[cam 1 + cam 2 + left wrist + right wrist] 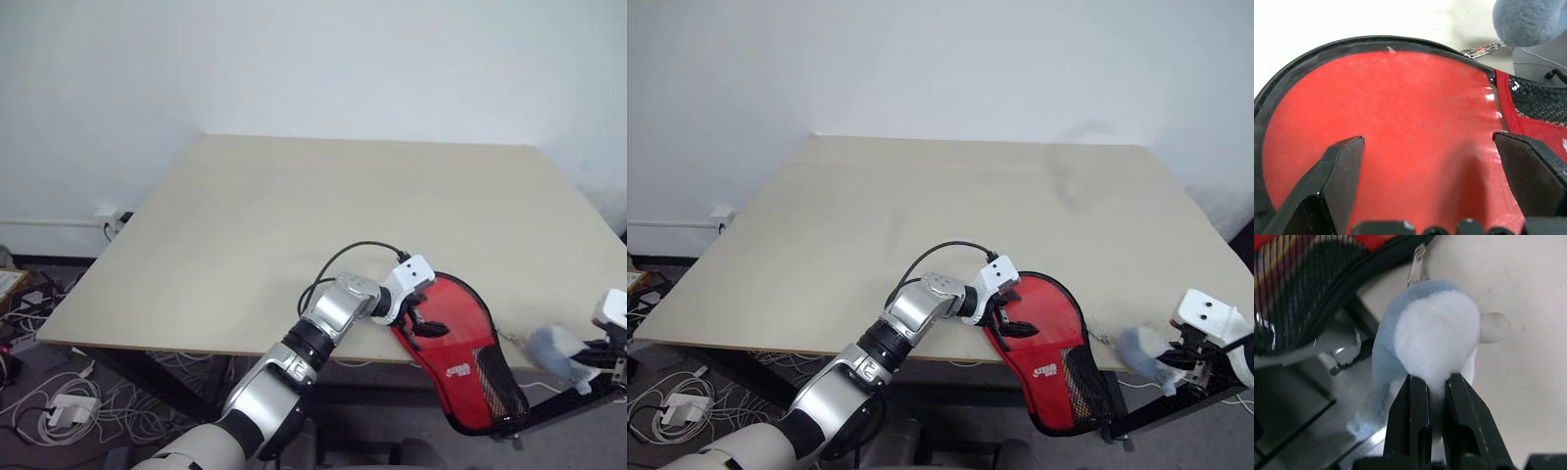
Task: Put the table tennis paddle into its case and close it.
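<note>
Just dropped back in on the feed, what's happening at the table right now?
The red case lies at the table's near edge, its mesh end hanging past it. The left claw sits open over the round end of the case, fingers either side of the red surface. The right claw is shut on a small blue and white plush charm chained to the zipper pull, off the case's right side. The paddle itself cannot be told apart from the case here.

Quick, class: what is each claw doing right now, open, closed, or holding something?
Left claw: open, over the red case.
Right claw: shut on the blue-and-white plush charm.
</note>
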